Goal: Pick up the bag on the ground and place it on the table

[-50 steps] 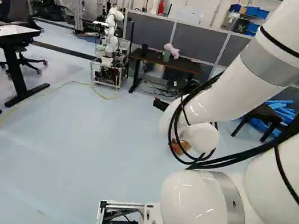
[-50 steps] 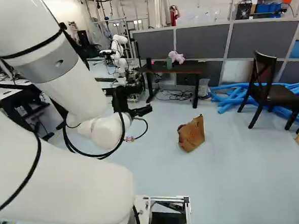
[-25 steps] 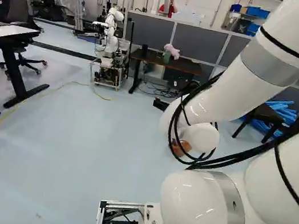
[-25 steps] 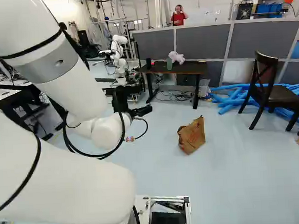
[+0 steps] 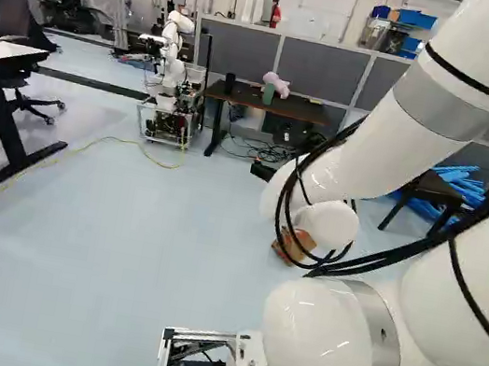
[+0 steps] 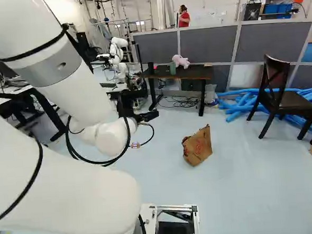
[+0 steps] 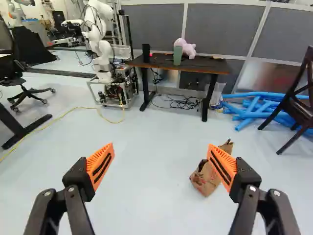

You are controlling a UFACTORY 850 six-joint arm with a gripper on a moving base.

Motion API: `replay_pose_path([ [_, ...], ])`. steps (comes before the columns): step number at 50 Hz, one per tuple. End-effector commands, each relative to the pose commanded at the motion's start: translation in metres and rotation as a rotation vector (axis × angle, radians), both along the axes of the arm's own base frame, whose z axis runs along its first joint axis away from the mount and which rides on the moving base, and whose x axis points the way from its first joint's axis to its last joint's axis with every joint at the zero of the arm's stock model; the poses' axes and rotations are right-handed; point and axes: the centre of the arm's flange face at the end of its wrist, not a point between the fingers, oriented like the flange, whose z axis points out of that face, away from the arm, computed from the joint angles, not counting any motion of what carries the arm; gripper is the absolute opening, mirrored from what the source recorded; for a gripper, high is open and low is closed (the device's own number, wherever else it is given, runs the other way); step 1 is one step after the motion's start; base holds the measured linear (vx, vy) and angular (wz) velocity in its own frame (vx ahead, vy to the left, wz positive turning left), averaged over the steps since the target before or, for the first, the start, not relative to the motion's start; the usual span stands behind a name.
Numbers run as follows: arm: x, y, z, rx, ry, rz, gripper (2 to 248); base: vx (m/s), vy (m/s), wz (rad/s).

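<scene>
And there was the bag (image 6: 197, 146), brown and crumpled, down on the pale floor (image 6: 239, 186), right out ahead of the base! The white arm (image 6: 70, 95) reached forward over that floor, and the gripper (image 6: 151, 115) showed at its end, near the middle of the right base view. Wide apart, those two fingers, their orange pads (image 7: 100, 166) facing each other across a broad gap! In the wrist view the bag lay ahead of the gripper (image 7: 160, 149), over to one side, one finger covering part of it. Beyond the bag stood the dark-topped table (image 7: 205, 66), up against the grey partition (image 7: 215, 29), carrying a pink plush toy (image 7: 186, 48), a green cup (image 7: 177, 55) and a black cup (image 7: 146, 53). Black cables (image 7: 183, 103) lay tangled beneath! Blue foam tubes (image 7: 252, 111) sprawled beside it, a dark wooden chair (image 6: 285, 101) stood close to them, and another robot (image 7: 101, 49) waited on the table's other side.
</scene>
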Motion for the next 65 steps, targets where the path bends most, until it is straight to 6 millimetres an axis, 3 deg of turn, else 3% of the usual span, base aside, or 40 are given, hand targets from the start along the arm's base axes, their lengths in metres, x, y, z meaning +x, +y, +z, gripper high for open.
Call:
replay_pose_path([
  [65,0.0000,0.0000,0.0000,0.000,0.000,0.000,247,0.208,-0.053,-0.223],
])
